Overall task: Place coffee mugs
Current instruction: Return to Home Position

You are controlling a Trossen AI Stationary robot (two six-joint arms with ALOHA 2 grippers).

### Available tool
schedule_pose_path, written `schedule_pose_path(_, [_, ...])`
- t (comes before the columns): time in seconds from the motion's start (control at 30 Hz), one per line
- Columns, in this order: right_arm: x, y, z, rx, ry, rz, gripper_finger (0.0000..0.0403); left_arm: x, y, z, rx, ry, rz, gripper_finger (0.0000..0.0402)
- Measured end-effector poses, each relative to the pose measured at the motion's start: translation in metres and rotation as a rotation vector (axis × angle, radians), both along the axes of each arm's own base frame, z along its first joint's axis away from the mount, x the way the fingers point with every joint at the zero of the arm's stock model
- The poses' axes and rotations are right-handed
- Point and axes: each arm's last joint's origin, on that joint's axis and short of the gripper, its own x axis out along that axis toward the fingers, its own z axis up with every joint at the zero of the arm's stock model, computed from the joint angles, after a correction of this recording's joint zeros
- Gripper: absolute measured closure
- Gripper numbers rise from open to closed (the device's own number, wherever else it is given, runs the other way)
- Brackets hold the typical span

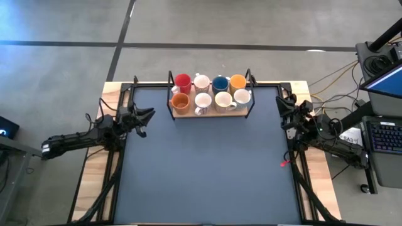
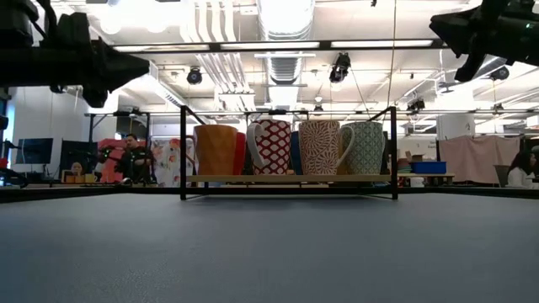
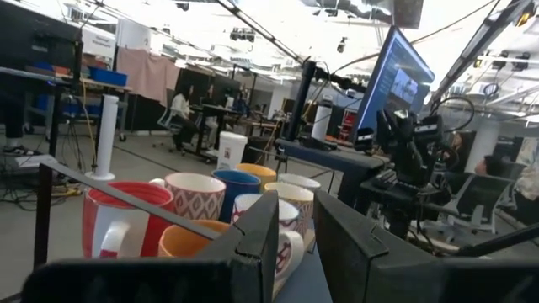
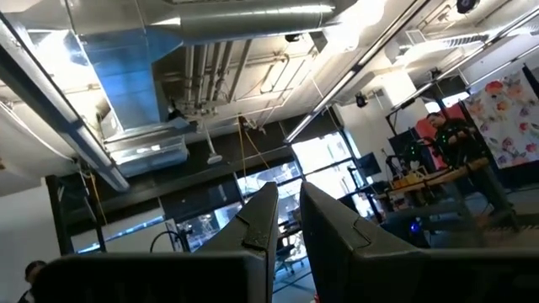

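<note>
Eight mugs stand upright in two rows on the wooden floor of a black wire rack (image 1: 209,113) at the middle of the table's far edge. The far row is red (image 1: 183,81), white (image 1: 201,82), blue (image 1: 220,83) and orange (image 1: 237,81). The near row is orange (image 1: 180,102) and three white mugs (image 1: 203,102). In the low view the patterned mugs (image 2: 320,147) face me. My left gripper (image 1: 151,113) (image 3: 295,223) hovers left of the rack, slightly open and empty. My right gripper (image 1: 281,100) (image 4: 289,210) hovers right of the rack, shut and empty, tilted up toward the ceiling.
A dark mat (image 1: 207,169) covers the table between the arms, with bare wood (image 1: 94,182) along its left and right edges. A small red item (image 1: 284,164) lies by the right edge. A keyboard (image 1: 384,135) and a screen stand off the table to the right. People (image 2: 130,156) sit in the room behind.
</note>
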Motion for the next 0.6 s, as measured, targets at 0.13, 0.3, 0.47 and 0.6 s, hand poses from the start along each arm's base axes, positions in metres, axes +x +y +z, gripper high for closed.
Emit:
schedule_pose_path(0.13, [0.0007, -0.0003, -0.0004, 0.002, 0.006, 0.0, 0.036, 0.0016, 0.0004, -0.0015, -0.004, 0.018, 0.0, 0.0342])
schedule_pose_path(0.3, [0.0023, -0.001, -0.0014, 0.008, 0.02, 0.0, 0.036, 0.0034, 0.0008, -0.0026, -0.009, 0.042, 0.0, 0.0342])
schedule_pose_path(0.47, [0.0027, -0.0012, -0.0016, 0.01, 0.023, 0.0, 0.036, 0.0046, 0.0011, -0.0025, -0.012, 0.054, 0.0, 0.0342])
schedule_pose_path(0.6, [0.0027, -0.0012, -0.0016, 0.01, 0.023, 0.0, 0.036, 0.0057, 0.0013, -0.0035, -0.015, 0.067, 0.0, 0.0342])
